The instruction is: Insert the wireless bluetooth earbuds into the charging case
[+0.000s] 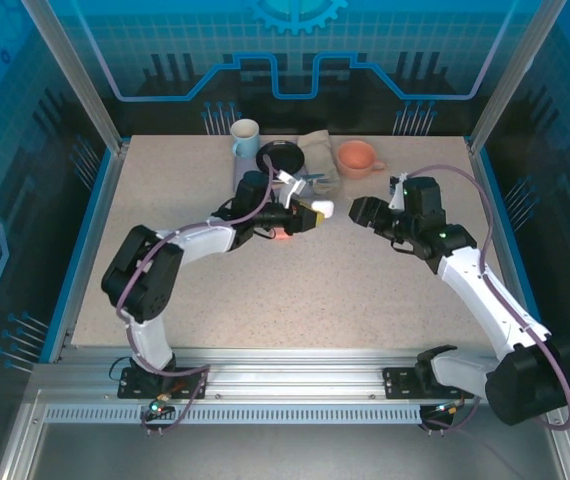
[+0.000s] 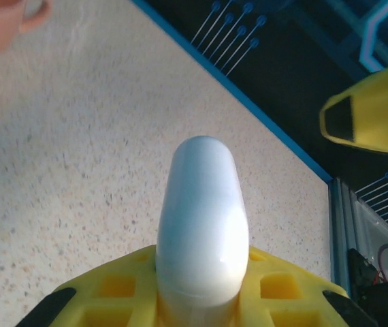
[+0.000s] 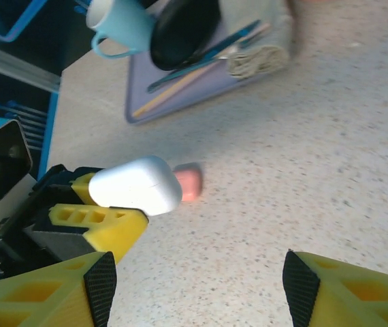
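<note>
White glossy plastic marks the task's main piece. The charging case (image 2: 202, 218) is a smooth, rounded pebble, clamped by one end between the yellow fingers of the left tool (image 2: 201, 300). That tool is closed tight on it. The case's free end juts straight out past the fingertips, held clear of the speckled surface (image 2: 78, 170). A faint seam crosses the shell, and the lid looks shut, with no gap along that line.

The right tool (image 3: 201, 289) faces the case with its jaws wide apart and nothing between them. The case hangs ahead of its fingertips and off to one side, not touching them.

Below the left tool, a salmon-pink piece (image 3: 190, 182) lies on the surface, peeping out past the case's free end. It is blurred and partly hidden. I cannot tell whether it is an earbud or a second case.

The step in hand seems to be handling the shut case, so the task looks to be at an early stage. The next move probably calls for the left tool to open and let go of the case. The shell is slick and curved, so a grip placed off-centre could slide off.
</note>
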